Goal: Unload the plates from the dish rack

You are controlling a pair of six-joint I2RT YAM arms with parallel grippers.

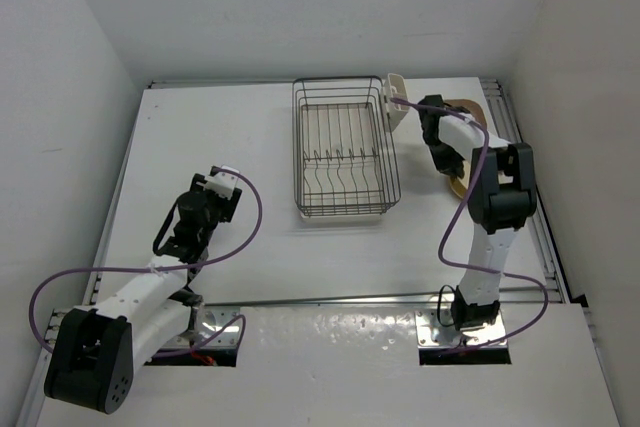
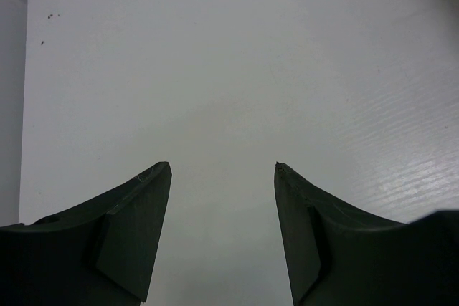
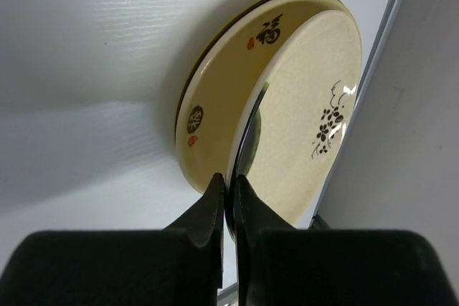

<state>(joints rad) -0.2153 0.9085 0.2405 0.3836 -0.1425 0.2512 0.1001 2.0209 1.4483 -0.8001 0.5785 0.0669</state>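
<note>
1. Closest to us in the right wrist view, the right gripper (image 3: 228, 181) has its two dark fingers pinched nearly together on the thin dark rim of a cream plate (image 3: 308, 105) with a small black flower sprig.
2. The cream plate tilts up on edge over a yellow-gold plate (image 3: 219, 69) that lies flat on the white table (image 1: 200, 127) and carries black and red characters. We cannot tell whether the two plates touch at the far side.
3. Both plates sit to the right of the dish rack (image 1: 347, 213), near the table's right edge. Bare table lies just beyond them. We see no plates between the rack's prongs from above.
4. We judge the cream plate to be stiff, light, glazed and breakable. Its rim is thin and probably slippery, so a grip on the edge needs firm, square pressure. It should be lowered gently, because it could chip against the plate below.
5. A metal rail (image 3: 380, 69) and the side wall crowd the right side, leaving little room there.
6. A white cutlery cup (image 1: 393, 97) hangs on the rack's far right corner, close to the right arm.
7. The left gripper (image 2: 222, 168) hovers over bare table well to the left. Its jaws are spread wide and hold nothing.
</note>
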